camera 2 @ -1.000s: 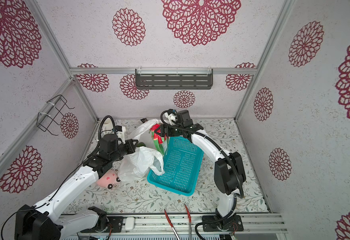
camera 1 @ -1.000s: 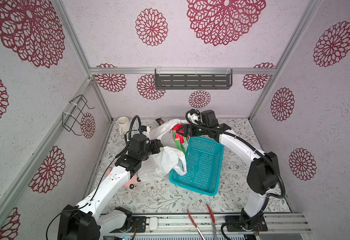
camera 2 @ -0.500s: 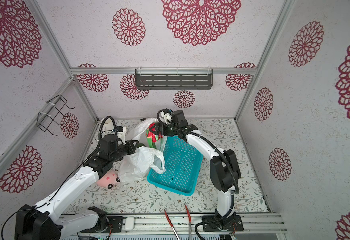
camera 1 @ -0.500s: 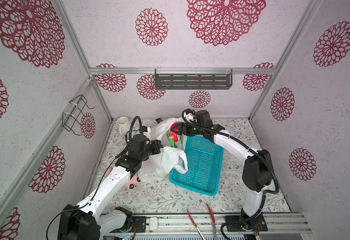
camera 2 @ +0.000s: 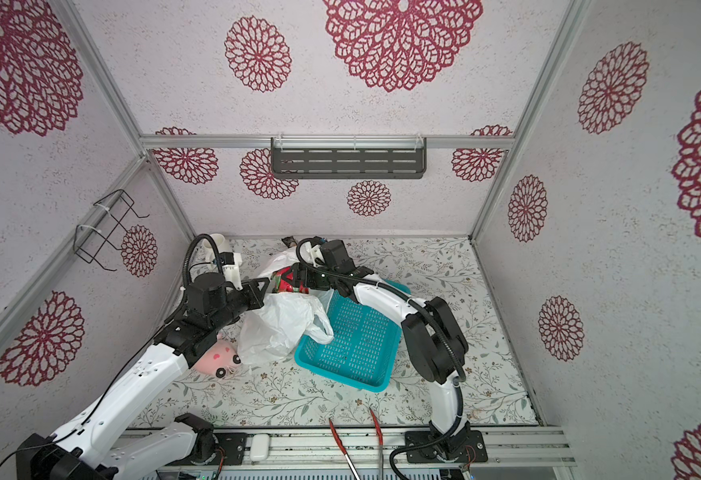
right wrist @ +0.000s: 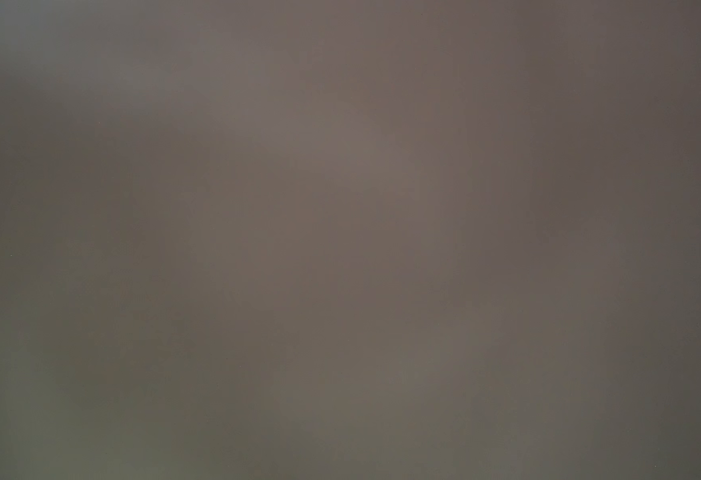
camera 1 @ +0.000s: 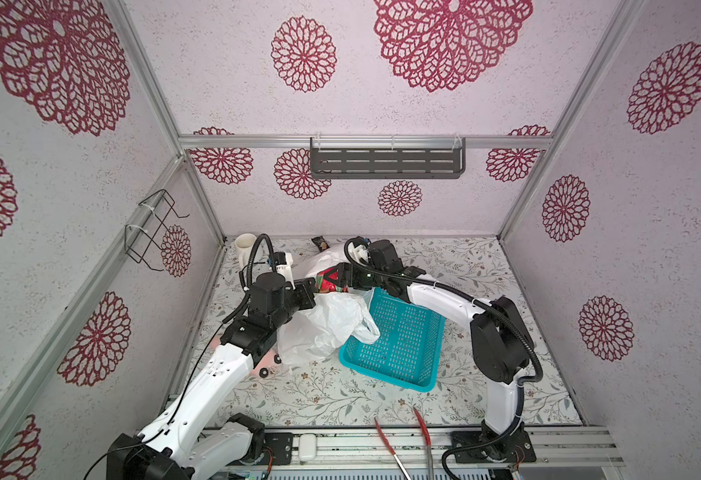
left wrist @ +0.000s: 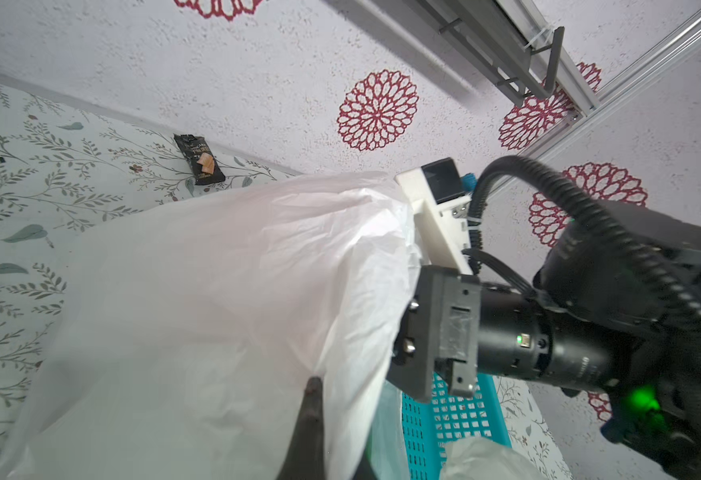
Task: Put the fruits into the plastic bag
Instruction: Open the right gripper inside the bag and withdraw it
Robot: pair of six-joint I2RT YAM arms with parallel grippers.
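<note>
Dragon fruit point(camera 1: 329, 282): clamped in the right gripper point(camera 1: 339, 279) jaws just past the basket's point(camera 1: 386, 374) far corner, at the plastic bag point(camera 1: 324, 328) mouth. Left gripper point(camera 1: 309, 293) jaws pinched together on the bag's rim, probably lifting it to hold the mouth open. Right wrist view blank.

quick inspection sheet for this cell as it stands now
surface: floral-print table
job's things: plastic bag crumpled, one handle over the teal basket; dragon fruit at its mouth; other fruits not seen
clutter: pink plush, snack packet, white cup, red tongs
grippers: left gripper shut on the bag; right gripper holds the dragon fruit
cables: corrugated hoses looped along both arms
surroundings: wall shelf, wire rack
</note>
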